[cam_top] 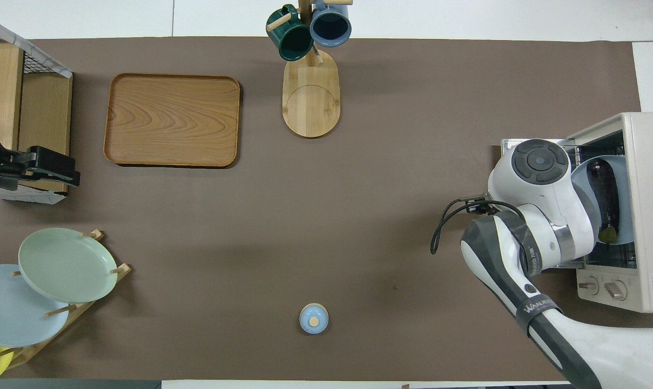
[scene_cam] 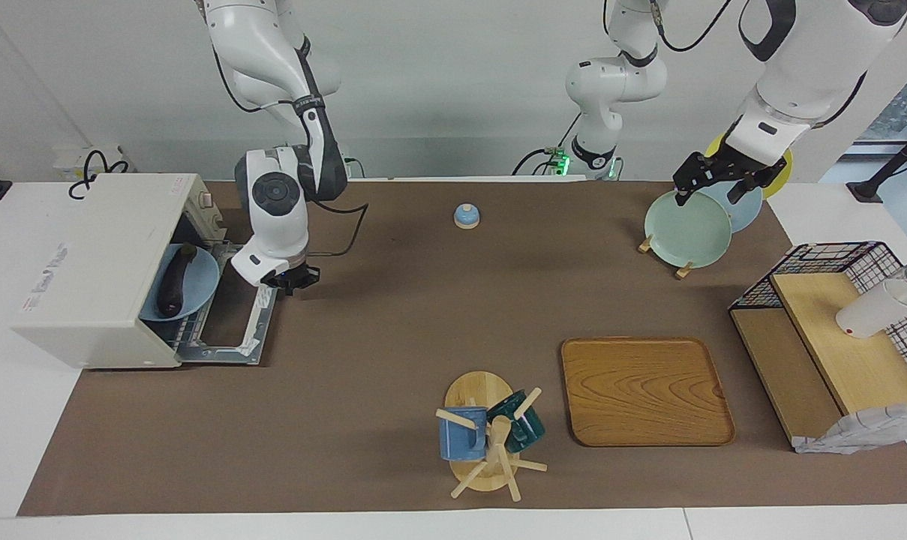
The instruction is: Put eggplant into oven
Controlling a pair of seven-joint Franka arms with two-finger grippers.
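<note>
The eggplant (scene_cam: 174, 281) lies on a light blue plate (scene_cam: 200, 289) on the wire rack inside the cream-white oven (scene_cam: 100, 262), at the right arm's end of the table. The oven door (scene_cam: 224, 351) is folded down flat. The eggplant (cam_top: 603, 189), the plate (cam_top: 626, 202) and the oven (cam_top: 650, 178) also show in the overhead view. My right gripper (scene_cam: 297, 280) hangs just over the open door's edge, clear of the plate; its own wrist hides it from overhead. My left gripper (scene_cam: 712, 195) is open and empty by the wire-mesh shelf, also seen from overhead (cam_top: 67, 174).
A rack nearer the left arm holds a green plate (scene_cam: 686, 229), a light blue plate and a yellow one. A wooden tray (scene_cam: 644, 390), a mug tree (scene_cam: 491, 439) with two mugs, a small blue bell (scene_cam: 466, 216) and a wire-mesh shelf (scene_cam: 836, 330) with a white cup (scene_cam: 873, 309) stand on the table.
</note>
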